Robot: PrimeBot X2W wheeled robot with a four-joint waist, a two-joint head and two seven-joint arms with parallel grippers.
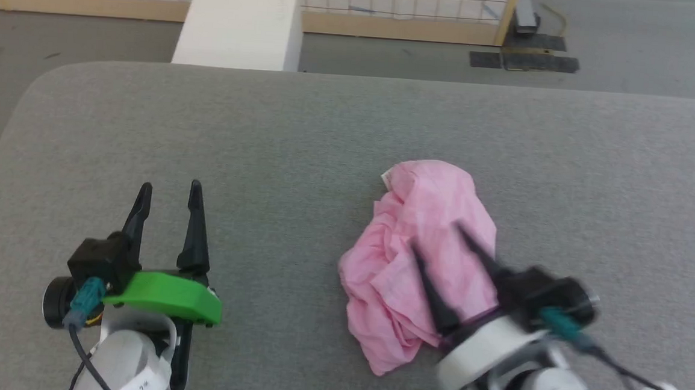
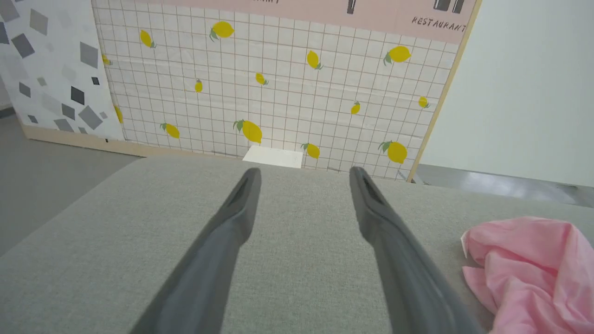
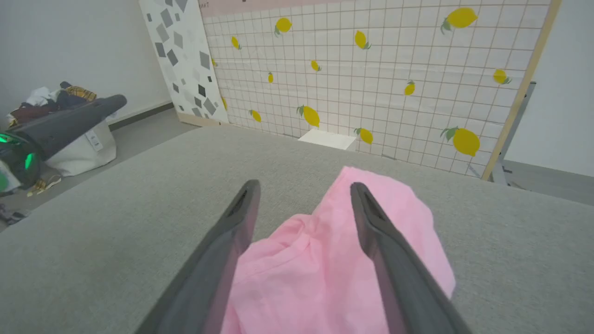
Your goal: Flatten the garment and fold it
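The garment (image 1: 422, 248), light pink and wrinkly, lies bunched in a heap on the grey table (image 1: 303, 132), right of centre. A small white label (image 1: 388, 176) shows at its far left corner. My right gripper (image 1: 435, 241) hovers over the heap's near part, open, fingers spread above the cloth with nothing held; its wrist view has the garment (image 3: 325, 260) between and beyond the fingers (image 3: 232, 232). My left gripper (image 1: 170, 189) is open above bare table at the lower left, well apart from the cloth. Its wrist view puts the garment (image 2: 529, 269) at the right edge.
A white box (image 1: 240, 22) stands on the floor past the table's far edge, before a lemon-patterned tile wall (image 2: 278, 93). A white bag with a pile of clothes (image 3: 69, 120) sits on the floor left of the table. The table's left corner is rounded.
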